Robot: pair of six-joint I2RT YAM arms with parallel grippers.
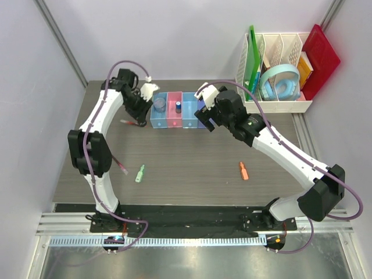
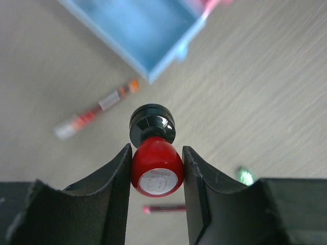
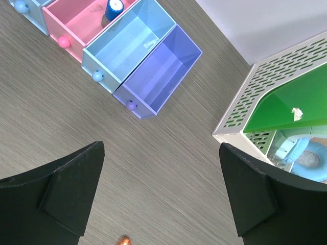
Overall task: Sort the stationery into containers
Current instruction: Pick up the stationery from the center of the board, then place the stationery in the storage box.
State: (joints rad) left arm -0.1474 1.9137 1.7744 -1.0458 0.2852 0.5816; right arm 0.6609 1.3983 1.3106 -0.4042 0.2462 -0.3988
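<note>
**Left gripper** (image 2: pixel 156 148): your jaws are closed on the red ball-like piece (image 2: pixel 157 166). It is pinched between the two fingertips, with its black end pointing out past them. Ahead of these jaws lies a corner of the leftmost light blue bin (image 2: pixel 148 35). To their left, on the table (image 1: pixel 192 168), lies a blurred red-and-white pen (image 2: pixel 97 108). Low between the fingers, beneath the held piece, you see the dark red pen (image 2: pixel 164 208). Just right of the right finger is a glimpse of the light green marker (image 2: pixel 245 176).

**Row of bins:** the clear round piece (image 1: pixel 159 104) rests in the leftmost light blue bin. The tiny blue-capped piece (image 3: pixel 114 7) stands in the pink bin (image 3: pixel 82 23). Next come the second light blue bin (image 3: pixel 130 43) and the purple-blue bin (image 3: pixel 161 71).

**Right gripper** (image 3: pixel 161 148): your jaws stand wide apart over the table. The bins lie ahead and to the left of these jaws, and the white rack (image 3: pixel 255 87) lies ahead and to the right. The orange marker (image 3: pixel 122 240) just shows between the fingers at the bottom edge of the wrist view.
</note>
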